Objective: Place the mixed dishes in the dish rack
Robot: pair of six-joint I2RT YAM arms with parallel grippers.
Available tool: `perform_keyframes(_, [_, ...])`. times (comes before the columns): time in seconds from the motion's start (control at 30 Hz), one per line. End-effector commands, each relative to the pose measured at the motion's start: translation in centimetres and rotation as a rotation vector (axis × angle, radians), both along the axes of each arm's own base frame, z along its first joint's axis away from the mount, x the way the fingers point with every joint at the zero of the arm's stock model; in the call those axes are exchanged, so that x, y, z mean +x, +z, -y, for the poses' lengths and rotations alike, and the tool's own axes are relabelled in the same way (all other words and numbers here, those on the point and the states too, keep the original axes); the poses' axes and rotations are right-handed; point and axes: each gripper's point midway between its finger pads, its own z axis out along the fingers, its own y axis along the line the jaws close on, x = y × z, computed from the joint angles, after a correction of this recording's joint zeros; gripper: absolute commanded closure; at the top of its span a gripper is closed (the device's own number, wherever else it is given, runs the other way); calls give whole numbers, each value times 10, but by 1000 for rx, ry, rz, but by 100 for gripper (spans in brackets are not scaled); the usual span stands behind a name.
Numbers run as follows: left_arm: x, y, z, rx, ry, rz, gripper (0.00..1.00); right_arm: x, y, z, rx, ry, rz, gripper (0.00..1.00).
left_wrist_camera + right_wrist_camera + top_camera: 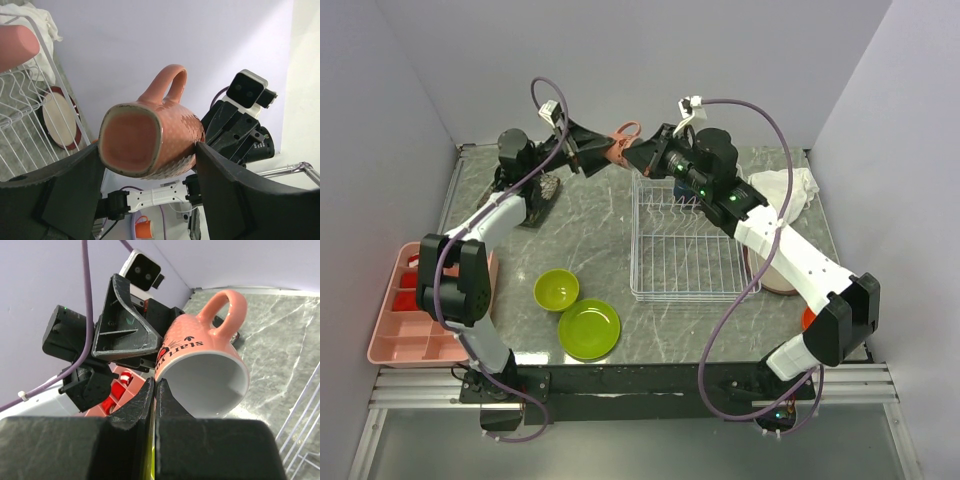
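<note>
1. The cup [618,143] hangs in the air over the far edge of the desk [590,235], just past the far end of the rack [690,297]. Both arms meet on it, and it is not yet loaded.
2. The right jaws are pinched almost together on the cup's rim, clamping its wall. The mouth faces that wrist.
3. The left jaws stand wide around the body from the base end, one finger [75,190] against each side. We judge that they grip it, though we cannot tell how much weight they carry.
4. We read this as a handover. A rim pinch is poor for setting a cup down, while a hold across the body lets it be turned over the prongs.
5. The handle sticks out free of both holds.
6. A green bowl [556,290] and a green plate [589,329] lie on the desk left of the rack. A brown plate [772,282] lies beside the rack under the right arm, a white cloth [790,190] is at the far right, and a pink tray [395,345] is at the left edge.
7. The right arm reaches across the rack's far right corner. We judge it must back off before the cup goes down.
</note>
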Motion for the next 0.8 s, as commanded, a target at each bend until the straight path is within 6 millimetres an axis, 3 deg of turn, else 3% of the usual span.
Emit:
perform_keyframes(0.0, [-16,39,1,-20,-30,142,29,-2,56,0,92,-5,144,100])
perform_keyframes(0.3, [-6,29,-7,-7,15,93,44,-14,17,2,22,10,100,100])
perform_keyframes(0.53, [-2,35,-9,1,36,115,53,-15,-48,3,-73,20,34,100])
perform_keyframes(0.63, [-4,34,-9,7,35,128,57,-14,-65,0,-89,27,12,99])
perform_keyframes(0.67, [-4,32,-9,9,37,126,58,-13,-68,-1,-89,32,13,97])
perform_keyframes(0.77, [-6,36,-9,9,36,151,66,-9,-77,-4,-97,31,-1,74])
